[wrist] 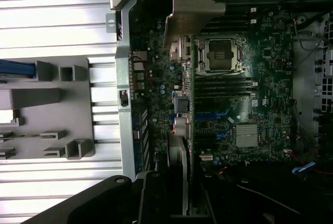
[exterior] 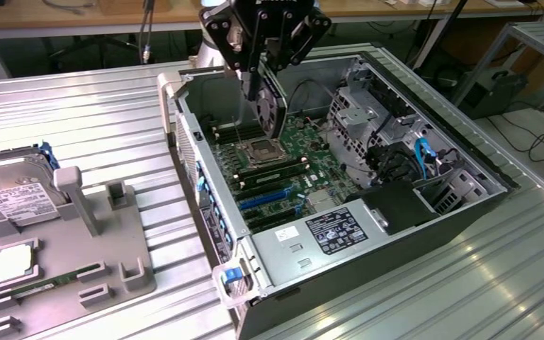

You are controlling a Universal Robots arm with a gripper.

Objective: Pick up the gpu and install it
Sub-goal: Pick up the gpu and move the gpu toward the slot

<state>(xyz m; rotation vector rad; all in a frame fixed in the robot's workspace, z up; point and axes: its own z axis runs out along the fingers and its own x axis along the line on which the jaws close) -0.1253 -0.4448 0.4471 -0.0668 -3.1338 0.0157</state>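
One card: your gripper [exterior: 265, 65] clamps the gpu [exterior: 272, 106] upright, upper centre; square it to the blue PCIe slots [exterior: 263, 200].

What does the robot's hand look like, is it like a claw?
A bit, yes. The gripper is black all over, built from flat bars joined by round bolts, with little holes in them. Its two jaws narrow down to thin tips. A bit of pale grey arm peeks out behind it.
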